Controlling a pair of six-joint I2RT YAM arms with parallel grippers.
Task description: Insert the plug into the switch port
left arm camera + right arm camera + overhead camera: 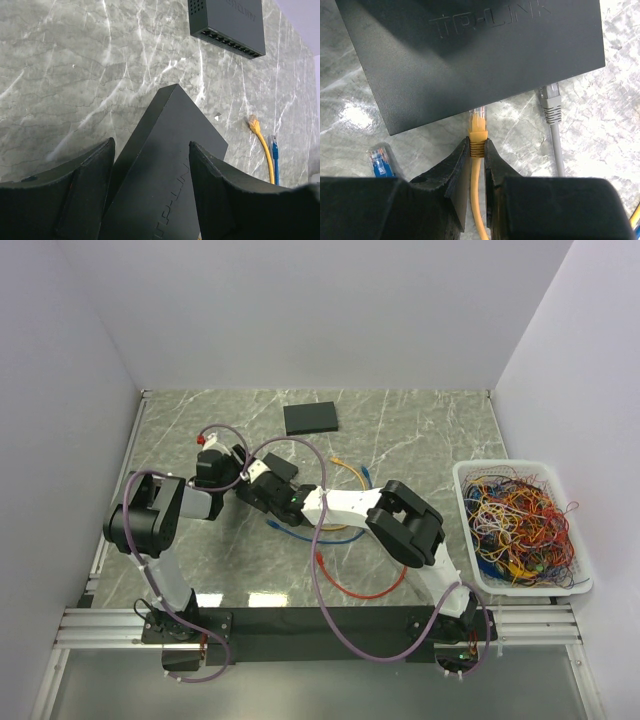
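Observation:
A black TP-Link switch lies on the marble table between the two arms. My right gripper is shut on the boot of a yellow plug, and the plug's clear tip is at the switch's near edge, under its rim. My left gripper straddles the same switch from the other side, with its fingers pressed against the sides. A grey plug sits at the switch edge just right of the yellow one. In the top view both grippers meet left of centre.
A second black switch lies at the back and shows its ports in the left wrist view. A loose blue plug lies left of my right gripper. Yellow and blue plugs lie on the table. A white basket of cables stands right.

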